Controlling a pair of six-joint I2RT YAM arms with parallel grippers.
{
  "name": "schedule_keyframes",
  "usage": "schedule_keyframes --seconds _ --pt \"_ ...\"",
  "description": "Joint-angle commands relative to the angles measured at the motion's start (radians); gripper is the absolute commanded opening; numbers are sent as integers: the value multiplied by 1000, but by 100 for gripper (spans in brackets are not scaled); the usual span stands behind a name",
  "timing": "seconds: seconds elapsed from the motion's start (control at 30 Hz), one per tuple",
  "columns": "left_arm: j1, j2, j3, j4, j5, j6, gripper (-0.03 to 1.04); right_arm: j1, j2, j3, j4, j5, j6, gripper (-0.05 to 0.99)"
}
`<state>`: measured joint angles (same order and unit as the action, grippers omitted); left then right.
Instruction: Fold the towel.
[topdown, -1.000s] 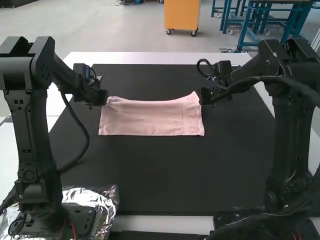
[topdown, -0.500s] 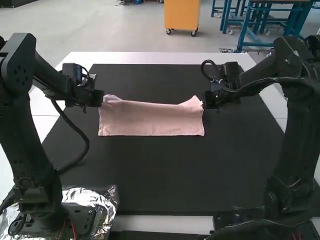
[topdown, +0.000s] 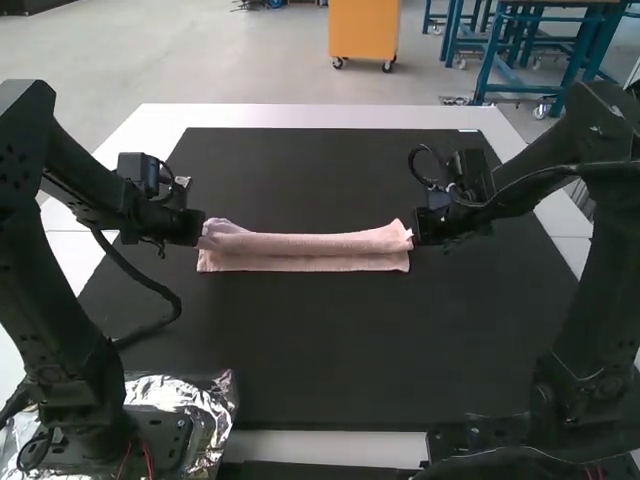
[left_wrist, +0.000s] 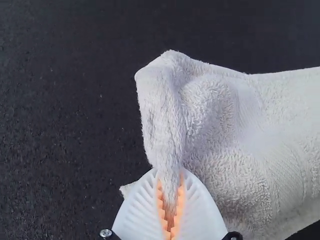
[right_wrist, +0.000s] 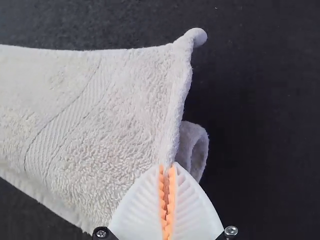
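Pink towel (topdown: 308, 262) partly doubled over. Left gripper (topdown: 203, 231) at its left end, right gripper (topdown: 413, 233) at its right; both clamped on cloth.

Flat white rectangular surface (topdown: 320, 116), large matte black mat (topdown: 350, 345) laid upon it, crumpled silver foil sheet (topdown: 193, 396) at the near left.

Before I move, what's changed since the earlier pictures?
The left pincer and right pincer moved nearer the arm bases, carrying the towel's far edge toward its near edge, so it looks narrower. Both pinch its ends. The near edge and black mat stayed put.
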<state>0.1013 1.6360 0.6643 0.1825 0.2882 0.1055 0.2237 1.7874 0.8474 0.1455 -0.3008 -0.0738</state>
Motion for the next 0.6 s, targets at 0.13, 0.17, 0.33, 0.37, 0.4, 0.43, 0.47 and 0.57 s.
schedule_keyframes --seconds 0.13,0.17,0.33,0.37,0.4,0.43,0.47,0.57 --pt "17 -41 -78 46 -15 16 2 -20 -22 -87 78 8 6 -2" --pt "17 -41 -92 55 -17 16 2 -20 -16 -94 89 17 8 -2" --pt "17 -41 -126 92 -23 7 49 -30 -19 -87 83 48 0 82" --pt "17 -41 -123 86 -21 3 63 -38 -29 -74 68 46 -3 91" --pt "17 -42 -118 77 -20 -1 81 -44 -42 -56 39 46 -4 91" --pt "15 -44 -114 63 -20 -1 95 -49 -56 -41 19 43 -4 91" --pt "17 -47 -111 58 -20 -4 97 -49 -68 -30 16 42 2 91" --pt "26 -67 -111 64 -12 -10 97 -44 -85 -7 6 42 5 91"
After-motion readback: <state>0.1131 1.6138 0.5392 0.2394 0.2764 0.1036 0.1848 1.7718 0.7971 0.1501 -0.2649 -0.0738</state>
